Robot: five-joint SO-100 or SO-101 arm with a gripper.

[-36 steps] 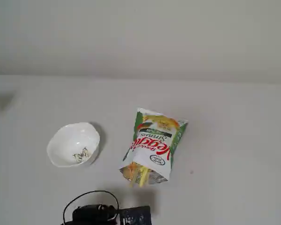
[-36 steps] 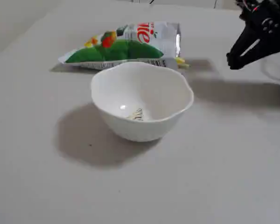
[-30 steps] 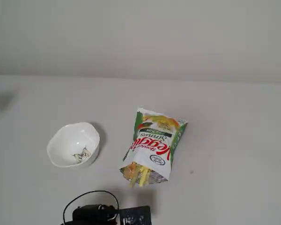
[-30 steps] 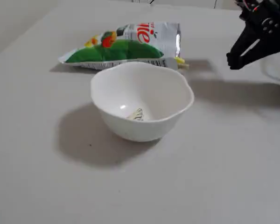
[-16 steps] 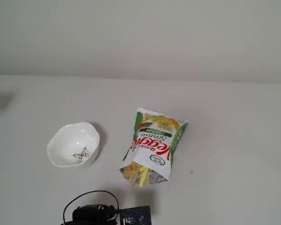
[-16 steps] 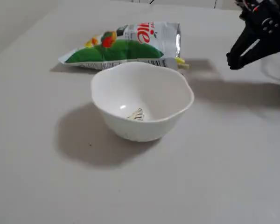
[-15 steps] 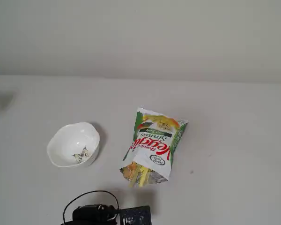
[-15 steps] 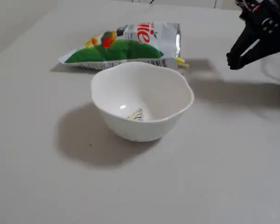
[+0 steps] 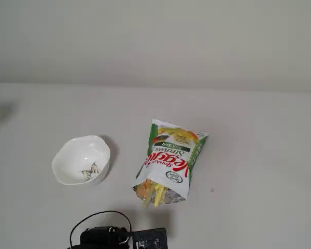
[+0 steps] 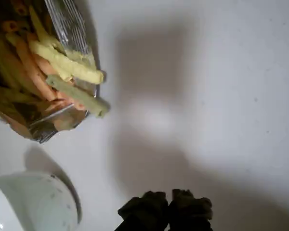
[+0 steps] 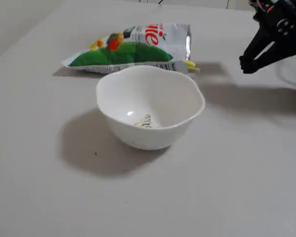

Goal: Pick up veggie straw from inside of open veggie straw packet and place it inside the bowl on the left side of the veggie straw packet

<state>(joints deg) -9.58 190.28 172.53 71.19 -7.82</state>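
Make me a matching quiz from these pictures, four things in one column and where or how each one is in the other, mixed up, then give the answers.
Things:
1. bowl
2. snack bag
3. yellow straws
4. claw

States:
A. poking out of the bag's open mouth
B. shut, holding nothing, off the bag
C. upright, no straws in it, a small dark drawing on its bottom
D. lying flat on the table, open end toward the arm

Pairs: 1-C, 2-D, 3-A, 4-B
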